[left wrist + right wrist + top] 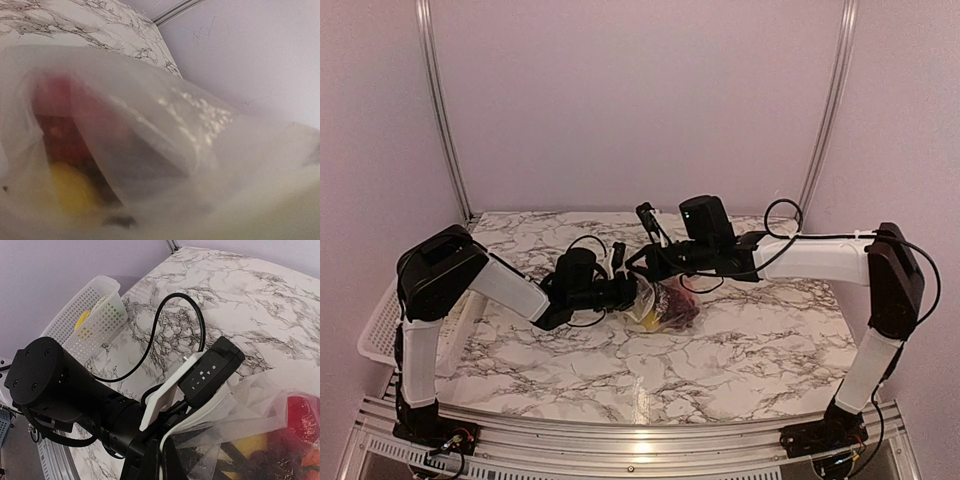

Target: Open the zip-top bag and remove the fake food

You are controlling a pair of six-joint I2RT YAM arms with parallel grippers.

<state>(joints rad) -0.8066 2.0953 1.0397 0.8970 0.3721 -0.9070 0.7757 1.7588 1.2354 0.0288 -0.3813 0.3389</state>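
Note:
The zip-top bag [665, 305] hangs crumpled over the middle of the marble table, between both grippers. Through its clear plastic I see the fake food: a red piece [300, 412], a yellow piece [250, 445] and dark red-purple grapes [678, 305]. My right gripper [172, 460] is shut on the bag's white zip edge. My left gripper [625, 292] is pushed against the bag's mouth from the left. In the left wrist view the plastic [190, 130] covers the lens and hides the fingers; a red blur [55, 100] and a yellow blur [72, 187] show through.
A white lattice basket [95, 320] stands at the table's left edge, with something yellow [82, 320] inside. The left arm's wrist [100, 410] and its black cable lie close under my right gripper. Lilac walls enclose the table on three sides.

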